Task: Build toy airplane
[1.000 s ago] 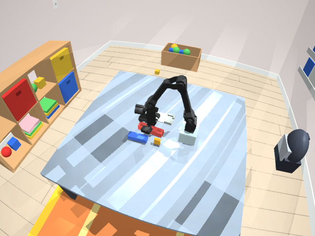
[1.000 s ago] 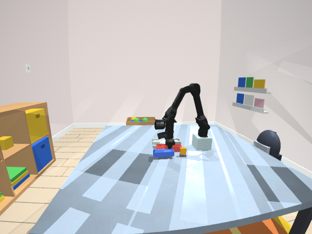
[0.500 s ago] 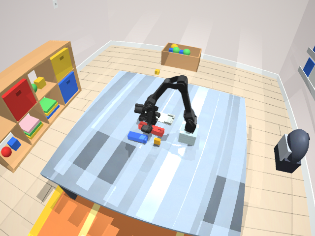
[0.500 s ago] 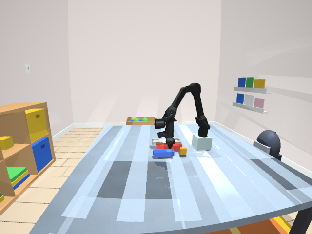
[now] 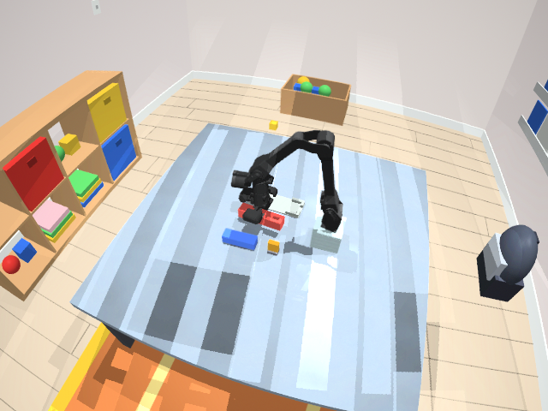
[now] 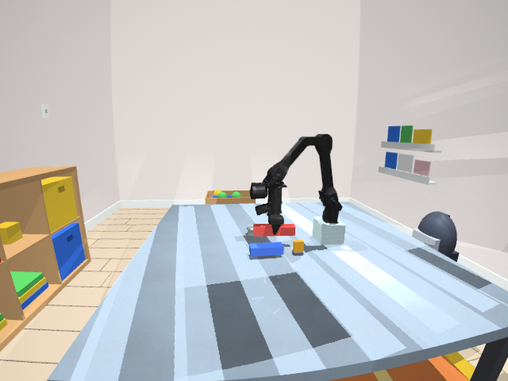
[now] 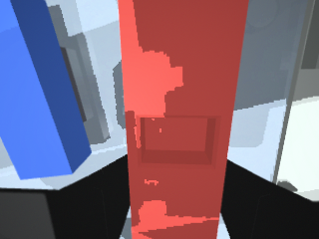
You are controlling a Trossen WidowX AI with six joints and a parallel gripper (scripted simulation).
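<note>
Wrist view: pincer point(image 5: 255, 216) point(image 6: 275, 232) point(image 7: 172, 156) partly open, clamped on the red body point(image 5: 274, 219) point(image 6: 286, 229) point(image 7: 184, 179), both fingers against opposite sides, near the socket.

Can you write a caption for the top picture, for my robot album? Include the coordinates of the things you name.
The gripper point(image 5: 253, 217) point(image 6: 275, 232) point(image 7: 172, 156) grips the red block point(image 5: 273, 218) point(image 6: 286, 229) point(image 7: 191, 60) beside the blue block point(image 5: 239, 239) point(image 6: 267, 249) point(image 7: 30, 100).

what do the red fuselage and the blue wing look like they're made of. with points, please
The red fuselage point(image 5: 274, 219) point(image 6: 286, 229) point(image 7: 191, 60) looks like smooth plastic, perhaps painted wood: even colour, crisp socket edges. The blue wing point(image 5: 240, 239) point(image 6: 267, 249) point(image 7: 37, 105) seems the same, flat-faced with no grain.
</note>
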